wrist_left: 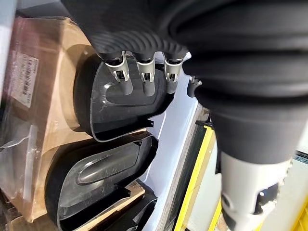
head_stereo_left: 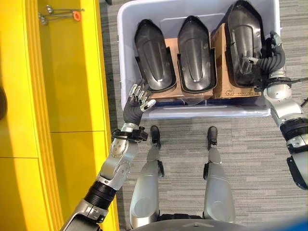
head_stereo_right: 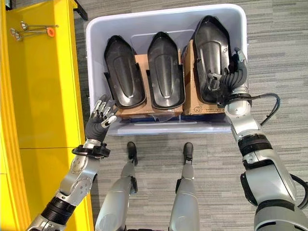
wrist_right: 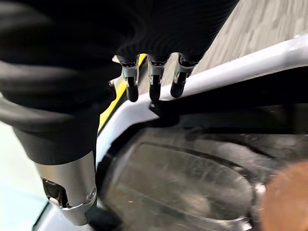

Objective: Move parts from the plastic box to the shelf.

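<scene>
A: Shelf (head_stereo_left: 72, 96) far left, yellow, with a metal tool with an orange tag (head_stereo_left: 62, 14) lying at its far end. None of the parts on it yet.

B: Left hand (head_stereo_right: 100, 118)?

A: At the near left corner of the box (head_stereo_right: 159, 127), fingers fanned apart and lightly bent, holding nothing. It sits just by the left part (head_stereo_right: 124, 72), not on it.

B: Then across?

A: Middle part (head_stereo_right: 165, 70), right part (head_stereo_right: 212, 57), all three black shells propped on cardboard (head_stereo_right: 195, 103) inside the box. Right hand (head_stereo_left: 269, 55) is against the right part's outer edge, by the box wall. Fingers look spread open by the edge; no grip yet.

B: How to do it well?

A: My read: seat the right-hand fingers fully under the rim before lifting, lift straight up to clear the cardboard and wall, and bring the left hand in to steady it, since the shell looks smooth and slippery.

B: Ground?

A: Grey striped carpet (head_stereo_left: 260, 144), box resting on it, shelf beside.
</scene>
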{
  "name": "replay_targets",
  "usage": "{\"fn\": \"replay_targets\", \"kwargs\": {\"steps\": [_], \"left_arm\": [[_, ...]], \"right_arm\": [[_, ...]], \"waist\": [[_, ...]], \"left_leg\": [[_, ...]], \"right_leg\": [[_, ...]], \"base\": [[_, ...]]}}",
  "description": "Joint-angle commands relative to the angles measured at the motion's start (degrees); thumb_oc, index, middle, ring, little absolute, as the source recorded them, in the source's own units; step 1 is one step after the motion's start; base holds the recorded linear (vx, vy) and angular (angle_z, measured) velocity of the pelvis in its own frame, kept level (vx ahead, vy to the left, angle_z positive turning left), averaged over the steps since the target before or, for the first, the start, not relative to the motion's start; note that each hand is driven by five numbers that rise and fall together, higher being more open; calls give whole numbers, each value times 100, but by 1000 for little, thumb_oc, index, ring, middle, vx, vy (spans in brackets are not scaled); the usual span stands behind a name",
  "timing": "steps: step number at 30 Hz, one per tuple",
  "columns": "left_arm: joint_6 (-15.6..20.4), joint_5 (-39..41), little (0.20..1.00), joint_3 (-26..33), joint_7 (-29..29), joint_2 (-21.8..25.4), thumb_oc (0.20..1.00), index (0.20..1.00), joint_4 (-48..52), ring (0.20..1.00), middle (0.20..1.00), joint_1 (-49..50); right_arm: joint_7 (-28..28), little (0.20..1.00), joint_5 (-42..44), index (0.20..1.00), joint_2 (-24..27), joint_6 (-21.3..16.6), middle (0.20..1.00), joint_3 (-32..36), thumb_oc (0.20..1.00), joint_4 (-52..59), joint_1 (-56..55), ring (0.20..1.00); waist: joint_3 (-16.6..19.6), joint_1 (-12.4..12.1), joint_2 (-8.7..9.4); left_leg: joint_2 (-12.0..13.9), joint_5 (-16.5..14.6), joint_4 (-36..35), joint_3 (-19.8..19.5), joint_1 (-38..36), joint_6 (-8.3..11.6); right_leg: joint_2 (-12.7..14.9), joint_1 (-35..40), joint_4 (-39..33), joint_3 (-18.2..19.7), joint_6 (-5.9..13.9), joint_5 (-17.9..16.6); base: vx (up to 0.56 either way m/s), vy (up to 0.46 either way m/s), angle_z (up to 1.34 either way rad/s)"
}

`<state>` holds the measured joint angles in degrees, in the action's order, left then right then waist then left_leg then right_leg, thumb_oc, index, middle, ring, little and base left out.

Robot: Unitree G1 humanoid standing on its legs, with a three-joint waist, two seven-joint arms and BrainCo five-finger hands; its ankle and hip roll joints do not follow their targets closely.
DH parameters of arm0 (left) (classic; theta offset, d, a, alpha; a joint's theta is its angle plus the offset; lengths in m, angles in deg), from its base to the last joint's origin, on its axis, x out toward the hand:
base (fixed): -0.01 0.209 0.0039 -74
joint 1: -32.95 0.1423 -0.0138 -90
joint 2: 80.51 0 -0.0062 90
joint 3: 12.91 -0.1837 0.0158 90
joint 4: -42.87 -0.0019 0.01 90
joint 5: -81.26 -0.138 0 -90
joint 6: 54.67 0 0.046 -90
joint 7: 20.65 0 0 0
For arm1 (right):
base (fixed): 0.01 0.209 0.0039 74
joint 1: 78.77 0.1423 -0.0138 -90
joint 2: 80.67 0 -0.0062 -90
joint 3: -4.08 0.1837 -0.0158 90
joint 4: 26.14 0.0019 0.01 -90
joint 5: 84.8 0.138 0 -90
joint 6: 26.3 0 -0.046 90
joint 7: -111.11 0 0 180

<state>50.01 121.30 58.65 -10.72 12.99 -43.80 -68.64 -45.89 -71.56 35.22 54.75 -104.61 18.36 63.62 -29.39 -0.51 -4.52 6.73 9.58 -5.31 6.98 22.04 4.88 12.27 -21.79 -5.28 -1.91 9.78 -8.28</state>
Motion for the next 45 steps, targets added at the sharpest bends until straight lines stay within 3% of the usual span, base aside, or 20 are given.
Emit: {"fn": "replay_targets", "kwargs": {"steps": [1,10,22,35,45], "left_arm": [[369,119,1000,-12,-20,259,1000,1000,711,1000,1000,-4],[396,188,1000,-278,-52,268,1000,1000,687,1000,1000,-165],[510,162,1000,-190,36,202,1000,1000,606,1000,1000,-268],[535,158,1000,-55,118,180,1000,1000,555,1000,1000,-283],[567,153,1000,138,152,232,1000,1000,670,1000,1000,-182]], "right_arm": [[127,1000,46,1000,408,-108,1000,-387,1000,-285,787,1000],[-156,1000,5,1000,314,69,1000,-1103,1000,-1557,1368,1000],[-162,1000,-964,1000,-50,149,1000,-1631,1000,-684,1138,1000],[44,1000,-1386,1000,-64,152,1000,-1322,1000,323,855,1000],[561,1000,-1899,1000,602,135,1000,-373,1000,1890,425,1000]], "waist": [[-4,-64,37],[-40,-169,-36],[-40,-150,-1],[-39,-99,51],[-17,37,170]], "left_leg": [[252,-450,96,-250,-344,231],[218,-424,98,-273,-211,237],[190,-444,98,-319,-224,213],[192,-454,83,-345,-261,190],[220,-482,76,-317,-296,181]], "right_leg": [[244,-121,509,-184,-34,184],[235,-247,534,-182,-34,187],[239,-212,527,-215,-41,197],[243,-179,523,-222,-32,203],[192,-223,555,-182,-22,219]], "base": [[-11,-4,9],[-3,-1,2],[0,0,0],[0,0,0],[0,0,0]]}}
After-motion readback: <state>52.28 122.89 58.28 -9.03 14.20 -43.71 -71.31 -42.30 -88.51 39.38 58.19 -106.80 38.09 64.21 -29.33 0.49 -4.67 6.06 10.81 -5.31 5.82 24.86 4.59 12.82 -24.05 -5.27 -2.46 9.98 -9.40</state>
